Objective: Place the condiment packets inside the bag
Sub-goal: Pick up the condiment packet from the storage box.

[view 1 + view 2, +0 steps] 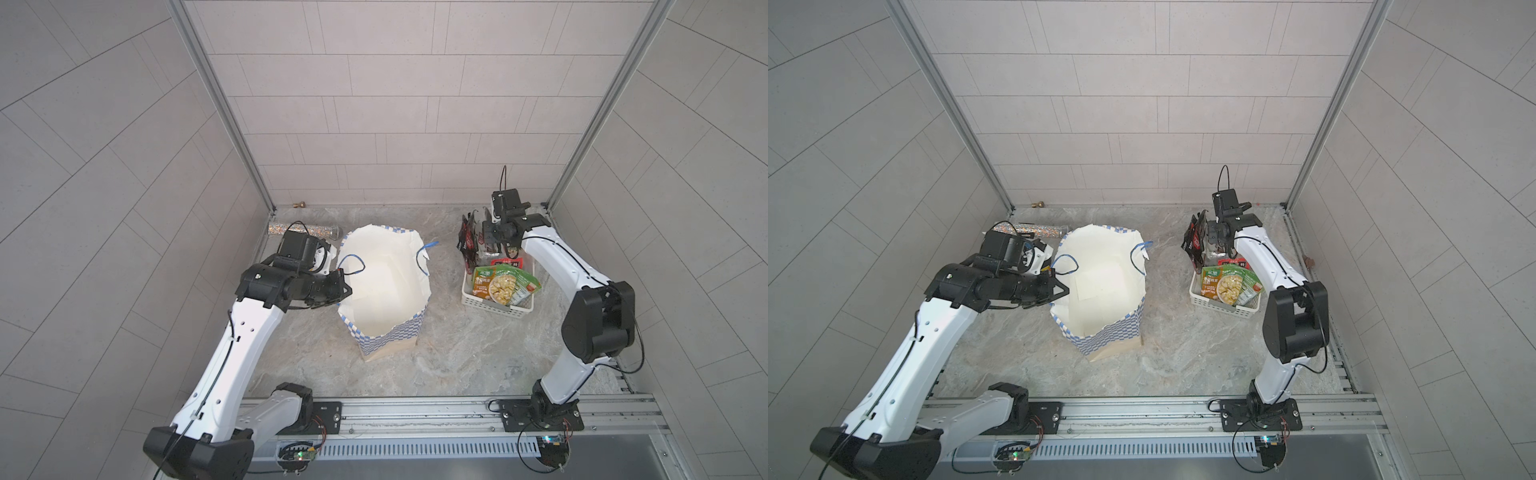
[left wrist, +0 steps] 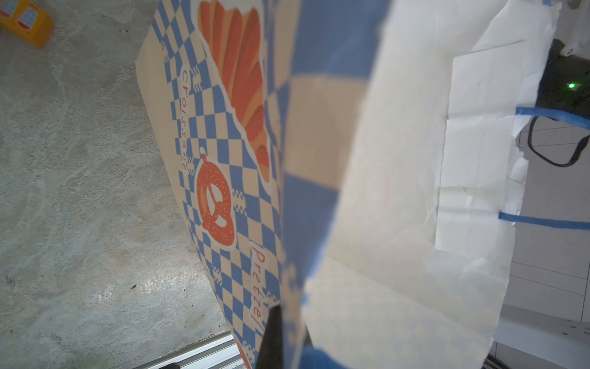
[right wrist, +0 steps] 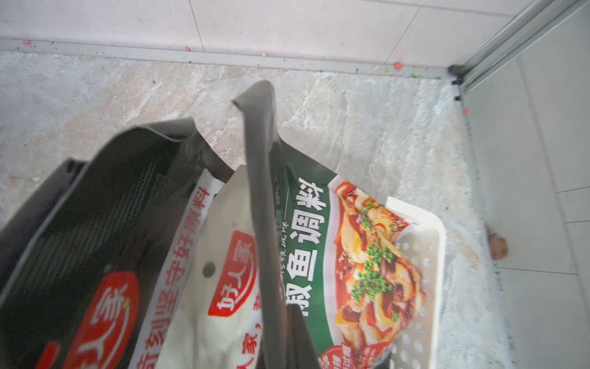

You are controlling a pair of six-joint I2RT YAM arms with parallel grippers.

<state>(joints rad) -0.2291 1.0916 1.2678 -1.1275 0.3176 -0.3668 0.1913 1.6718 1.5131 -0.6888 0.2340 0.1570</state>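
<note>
The blue-and-white checkered bag [image 1: 390, 336] [image 1: 1108, 337] stands open at mid-table, showing its white lining. My left gripper [image 1: 343, 286] [image 2: 287, 319] is shut on the bag's rim near one blue cord handle, with one dark finger [image 2: 271, 338] against the printed outer wall [image 2: 217, 191]. Several condiment packets sit in the white basket [image 1: 490, 306] [image 3: 427, 255]. A green-orange one [image 1: 505, 284] lies on top and black-and-red ones [image 1: 467, 241] [image 1: 1194, 241] stand upright. My right gripper [image 1: 487, 239] [image 3: 284, 322] is shut on a dark packet [image 3: 261, 191] seen edge-on. That packet stands between a white packet [image 3: 223, 287] and a green packet [image 3: 351, 255].
A glittery tube [image 1: 299, 230] lies behind my left arm by the back wall. A yellow block [image 2: 27, 20] sits on the stone floor beyond the bag. The basket stands near the back right corner and its side wall. A metal rail [image 1: 415, 409] runs along the front.
</note>
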